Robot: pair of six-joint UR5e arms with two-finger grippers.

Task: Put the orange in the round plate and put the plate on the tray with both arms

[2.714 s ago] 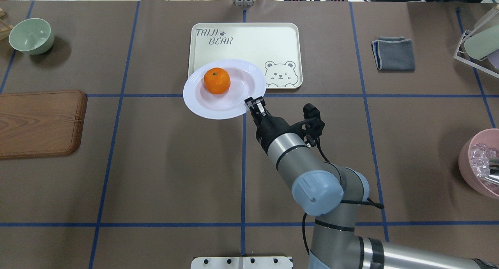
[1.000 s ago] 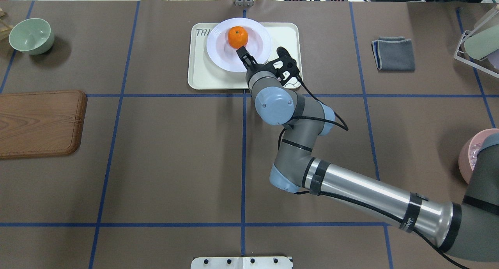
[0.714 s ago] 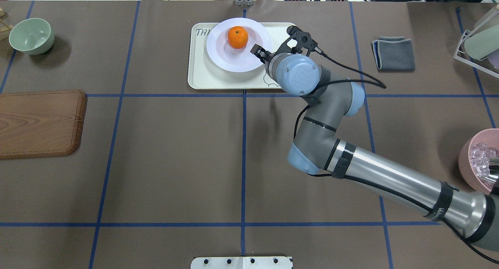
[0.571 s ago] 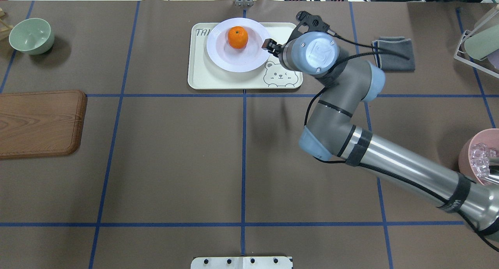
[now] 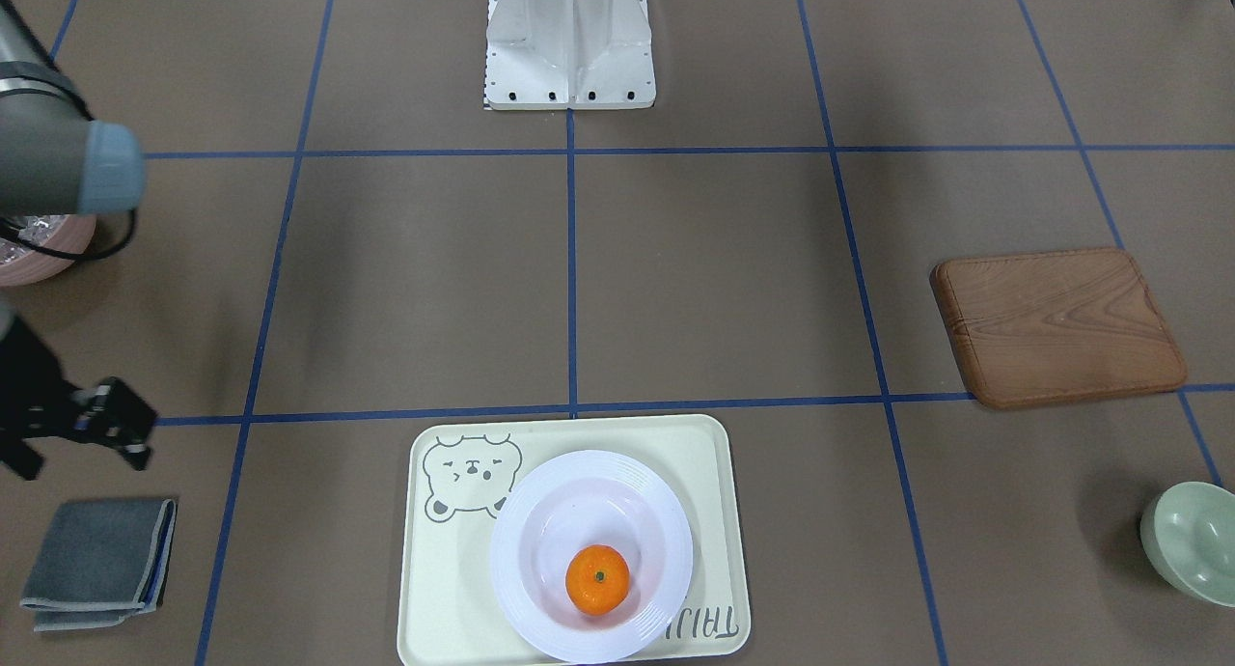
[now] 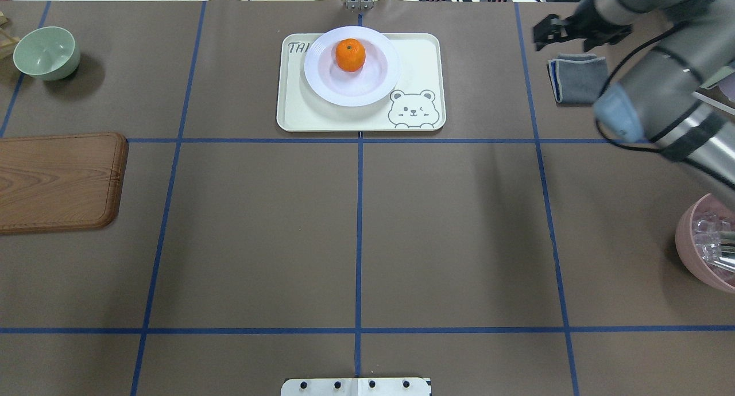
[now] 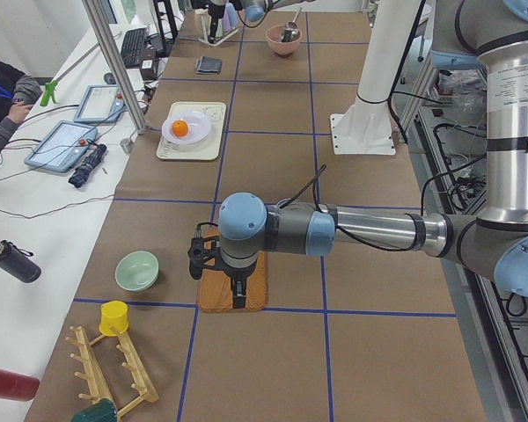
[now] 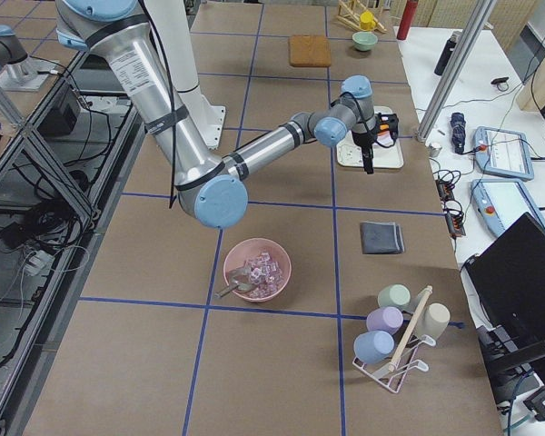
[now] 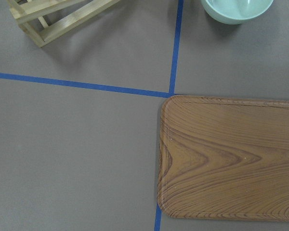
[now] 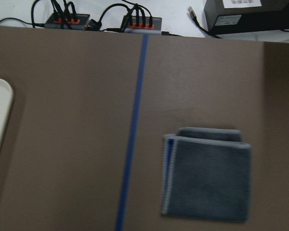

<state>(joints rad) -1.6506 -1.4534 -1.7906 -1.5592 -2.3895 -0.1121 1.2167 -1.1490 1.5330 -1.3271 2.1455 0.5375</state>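
on the far middle of the brown table [image 6: 252, 241], at twelve o'clock from the robot's base, the large pale cream rectangular tray [image 6: 298, 115] with the grey bear face lies flat. the glossy white round plate with the ridged rim [image 6: 376, 92] sits on it, set toward the tray's far edge, so the bear drawing shows at the tray's five o'clock corner. the small bright-orange mandarin [image 6: 350, 54] rests in the plate's sunken centre, a touch toward twelve o'clock, its green stem dot facing up. the right gripper [image 6: 548, 33] hangs at about two o'clock from the tray, just beyond the folded grey cloth [image 6: 580, 80] and well apart from the plate. it is a blurred black shape from where i stand, and i cannot tell how wide its fingers are or whether they hold anything. the left gripper [image 7: 238, 299] points down over the brown wooden board [image 6: 57, 181], off at eight o'clock from the tray. it shows only from the side, so i cannot tell its opening either. a pale green bowl [image 6: 46, 53] stands at nine o'clock from the tray, and a pink bowl [image 6: 706, 252] sits at four o'clock by the table's edge.
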